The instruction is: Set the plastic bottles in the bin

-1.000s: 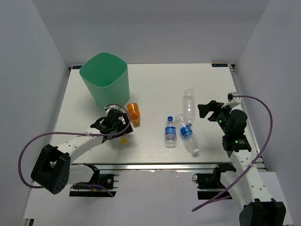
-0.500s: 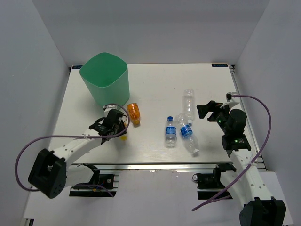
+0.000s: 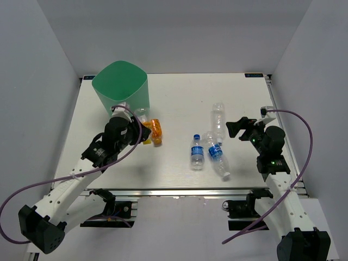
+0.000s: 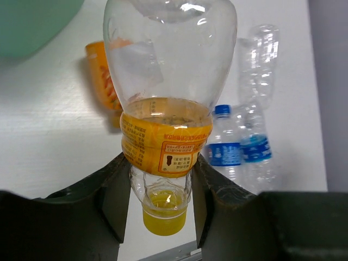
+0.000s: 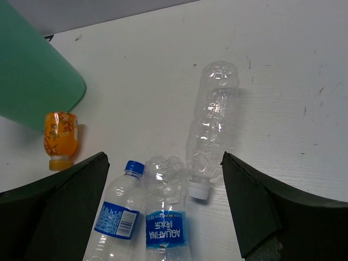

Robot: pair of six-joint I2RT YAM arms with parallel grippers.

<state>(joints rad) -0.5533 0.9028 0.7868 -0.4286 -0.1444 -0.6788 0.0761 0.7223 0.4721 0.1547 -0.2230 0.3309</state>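
Note:
My left gripper [image 4: 160,168] is shut on the neck of a small clear bottle [image 4: 166,81] that has a yellow-orange label and a yellow cap. In the top view this bottle [image 3: 143,116] hangs above the table beside the mint-green bin [image 3: 122,89]. An orange bottle [image 3: 155,131] lies on the table just right of it. Two clear bottles with blue labels [image 3: 197,152] [image 3: 216,154] and a plain clear bottle [image 3: 218,118] lie mid-right. My right gripper [image 3: 237,128] hovers open above them with nothing between its fingers.
White walls close in the table on the left, back and right. The right wrist view shows the bin's side [image 5: 32,81] at far left, the orange bottle [image 5: 60,138] below it, and the plain bottle [image 5: 215,125] with its white cap toward me.
My left gripper has shut on the small yellow-capped bottle and lifted it off the table, up and back toward the bin. The right arm has not moved.

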